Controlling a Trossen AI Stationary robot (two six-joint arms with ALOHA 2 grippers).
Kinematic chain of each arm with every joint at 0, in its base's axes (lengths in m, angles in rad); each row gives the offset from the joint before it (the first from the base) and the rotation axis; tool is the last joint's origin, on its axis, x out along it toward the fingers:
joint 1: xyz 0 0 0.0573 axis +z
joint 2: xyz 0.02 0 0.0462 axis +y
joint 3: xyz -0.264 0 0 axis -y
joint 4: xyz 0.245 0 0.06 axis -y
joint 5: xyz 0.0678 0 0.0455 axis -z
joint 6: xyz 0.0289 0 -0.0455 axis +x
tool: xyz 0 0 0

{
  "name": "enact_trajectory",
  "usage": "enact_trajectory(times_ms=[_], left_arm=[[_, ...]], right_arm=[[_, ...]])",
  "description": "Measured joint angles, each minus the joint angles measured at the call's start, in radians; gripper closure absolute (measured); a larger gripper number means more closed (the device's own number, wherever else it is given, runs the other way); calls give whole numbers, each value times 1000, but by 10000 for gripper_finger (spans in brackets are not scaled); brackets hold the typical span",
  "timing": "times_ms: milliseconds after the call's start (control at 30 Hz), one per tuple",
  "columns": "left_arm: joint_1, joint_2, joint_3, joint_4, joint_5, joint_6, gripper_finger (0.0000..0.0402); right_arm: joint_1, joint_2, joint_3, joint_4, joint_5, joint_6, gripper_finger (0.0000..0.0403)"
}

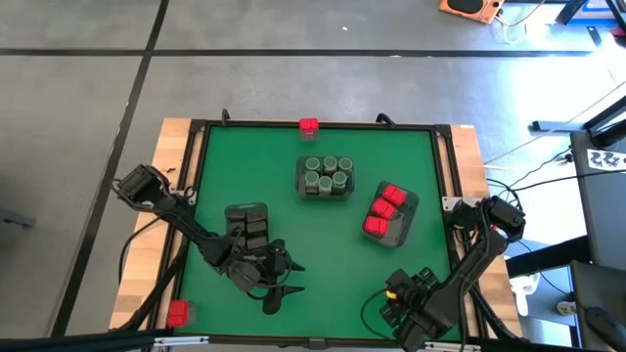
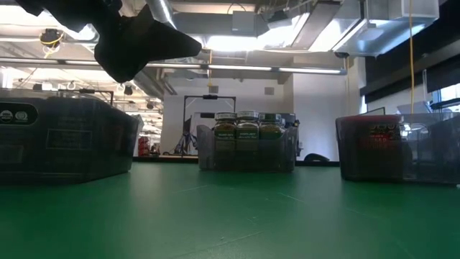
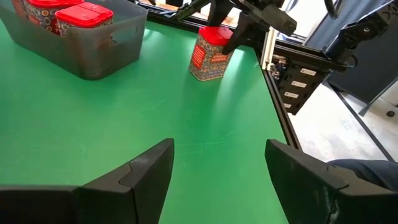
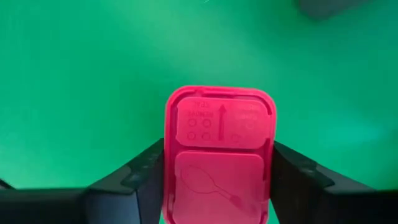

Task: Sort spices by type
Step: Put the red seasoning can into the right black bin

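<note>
Overhead plus table-level (perhaps both see trays); wrists close.

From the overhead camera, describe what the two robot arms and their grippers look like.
Both arms are dark, nearly black, built of jointed segments with black cables running along them. The left gripper ends in two tapered matte-black fingers with flat, angular inner faces. The right gripper has the same blocky black fingers. A small yellow mark shows on the right one's wrist.

Green-topped, wood-edged table: three clear grey plastic trays at centre, right, lower left; red rectangular boxes at top edge, lower-left corner.
</note>
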Motion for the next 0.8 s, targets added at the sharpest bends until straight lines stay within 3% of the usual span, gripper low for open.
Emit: enact_trajectory(times_ms=[367,567,800], left_arm=[[3,0,0,0,0,16,151],[30,0,0,1,0,53,151],[61,-36,0,-89,1,68,151]], right_arm=[[0,-73,207,-384,121,-86,177],[-66,-176,211,-377,280,-163,178],[-195,-259,205,-374,343,-343,179]])
